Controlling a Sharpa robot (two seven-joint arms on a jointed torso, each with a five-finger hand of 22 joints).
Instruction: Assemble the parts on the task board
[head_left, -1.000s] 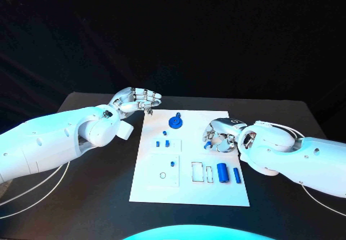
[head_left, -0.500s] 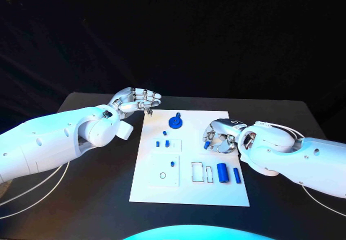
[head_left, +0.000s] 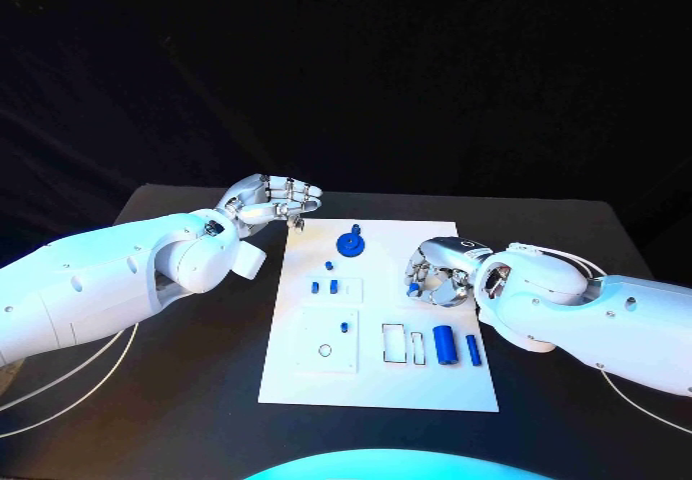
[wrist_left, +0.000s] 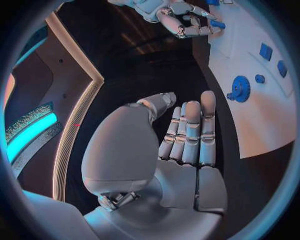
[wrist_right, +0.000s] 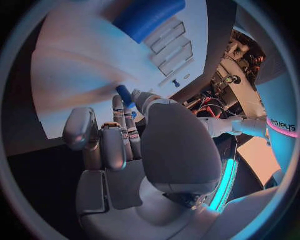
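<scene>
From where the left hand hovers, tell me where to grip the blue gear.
Pinch the blue gear by its toothed rim, coming straight down. It seems to lie flat on the task board, so the rim is the likeliest hold. The left hand is beside the board's far corner.

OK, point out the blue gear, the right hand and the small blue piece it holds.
blue gear (head_left: 351, 243), head view, centre of its disc.
right hand (head_left: 437, 272), head view, middle of the curled fingers.
small blue piece (wrist_right: 124, 94), right wrist view, its exposed end between the fingertips.
</scene>
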